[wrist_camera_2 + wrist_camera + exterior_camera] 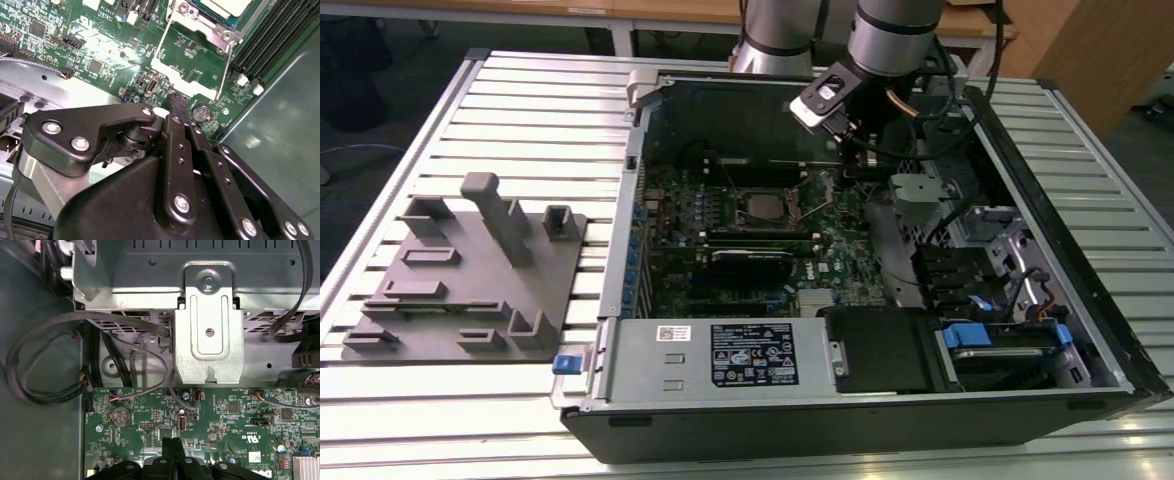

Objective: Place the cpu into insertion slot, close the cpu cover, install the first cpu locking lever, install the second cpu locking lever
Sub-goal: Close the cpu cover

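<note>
Cpu (223,6) lies near the closed pincer (176,100), not touching.

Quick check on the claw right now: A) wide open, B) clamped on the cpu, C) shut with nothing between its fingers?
C: in both wrist views the claw has its fingers pressed together with nothing between them, above the green motherboard.

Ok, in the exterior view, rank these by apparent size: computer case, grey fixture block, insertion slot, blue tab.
Largest to smallest:
1. computer case
2. grey fixture block
3. insertion slot
4. blue tab
No two look alike in size.
</note>
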`<state>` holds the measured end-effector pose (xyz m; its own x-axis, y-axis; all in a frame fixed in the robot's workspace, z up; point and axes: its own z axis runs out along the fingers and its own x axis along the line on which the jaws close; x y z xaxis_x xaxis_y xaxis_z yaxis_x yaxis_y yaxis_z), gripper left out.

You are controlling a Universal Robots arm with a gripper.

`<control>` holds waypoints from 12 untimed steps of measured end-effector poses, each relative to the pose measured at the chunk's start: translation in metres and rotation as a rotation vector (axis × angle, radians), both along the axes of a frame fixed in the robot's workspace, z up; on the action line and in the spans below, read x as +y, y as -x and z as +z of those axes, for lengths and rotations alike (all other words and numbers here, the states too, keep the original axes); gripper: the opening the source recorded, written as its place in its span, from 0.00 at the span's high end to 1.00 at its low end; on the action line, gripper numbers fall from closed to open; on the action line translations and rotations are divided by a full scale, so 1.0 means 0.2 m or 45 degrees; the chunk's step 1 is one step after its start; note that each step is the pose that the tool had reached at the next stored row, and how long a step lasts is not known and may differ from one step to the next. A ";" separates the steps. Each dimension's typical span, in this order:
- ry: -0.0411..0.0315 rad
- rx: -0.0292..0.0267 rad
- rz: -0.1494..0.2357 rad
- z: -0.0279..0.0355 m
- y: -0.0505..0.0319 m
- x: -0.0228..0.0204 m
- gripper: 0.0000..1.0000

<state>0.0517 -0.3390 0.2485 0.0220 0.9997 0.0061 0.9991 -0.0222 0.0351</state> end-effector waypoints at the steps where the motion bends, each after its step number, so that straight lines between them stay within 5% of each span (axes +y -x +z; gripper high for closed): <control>1: 0.0016 0.0011 0.000 -0.004 -0.001 0.000 0.89; 12: 0.0037 0.0034 0.000 -0.032 -0.004 0.000 0.89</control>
<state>0.0526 -0.3389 0.2421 0.0220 0.9998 0.0031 0.9992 -0.0220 0.0325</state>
